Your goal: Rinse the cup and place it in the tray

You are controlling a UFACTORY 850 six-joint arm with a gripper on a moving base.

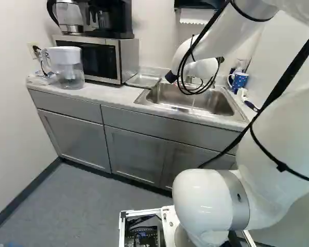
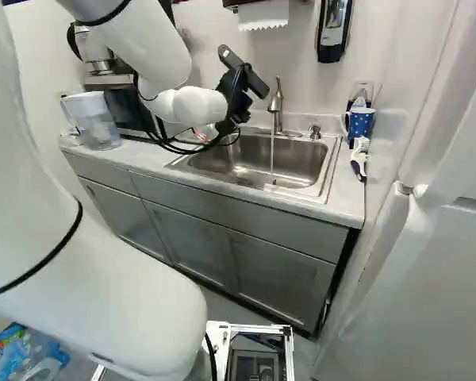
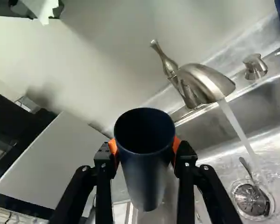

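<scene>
As the white arm [image 1: 213,41] leans over the grey-fronted counter [image 1: 110,94], I see the steel sink [image 2: 301,163] set in its top, the microwave [image 1: 130,57] and, between those two, a shallow tray [image 1: 143,81]. Water runs from the faucet [image 2: 276,107]. Near it, beside the stream, is the dark cup [image 3: 146,175], clamped in the jaws, orange pads [image 3: 113,146] against both sides.

Pale countertop [image 1: 109,93] bears 1 pitcher [image 1: 67,68], 1 microwave [image 1: 102,57], 1 tray [image 1: 142,80], 1 blue mug [image 2: 360,123], 1 brush [image 2: 358,163]
</scene>
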